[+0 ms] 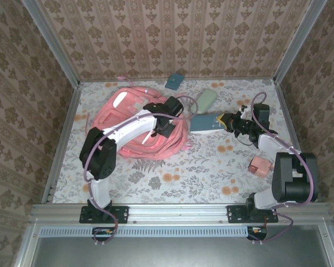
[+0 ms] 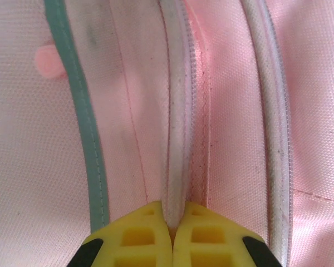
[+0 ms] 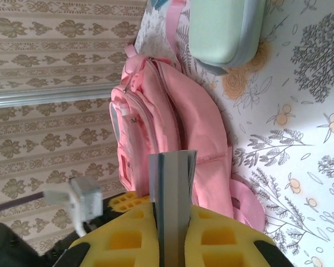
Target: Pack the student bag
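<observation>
bag: student bag (image 1: 118, 111) lay at worktop (image 1: 172, 178) 10 o'clock, long axis 10–4
left fingers (image 2: 139, 236): clenched on its white seam (image 2: 177, 111)
right fingers (image 3: 128, 236): grasped blue book (image 3: 170, 183); bag at their 9 o'clock

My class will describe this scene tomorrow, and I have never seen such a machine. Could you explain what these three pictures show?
These are two robot arms bolted to a table's near edge. One picture looks down from above. The other two come from cameras on each wrist, with yellow fingertips at the bottom. On the flowered table lie the pink student bag, a mint case, a small teal thing and a small pink thing. The left gripper is pinched shut on a white ridge of the bag. The right gripper grips a thin blue book by its edge.
</observation>
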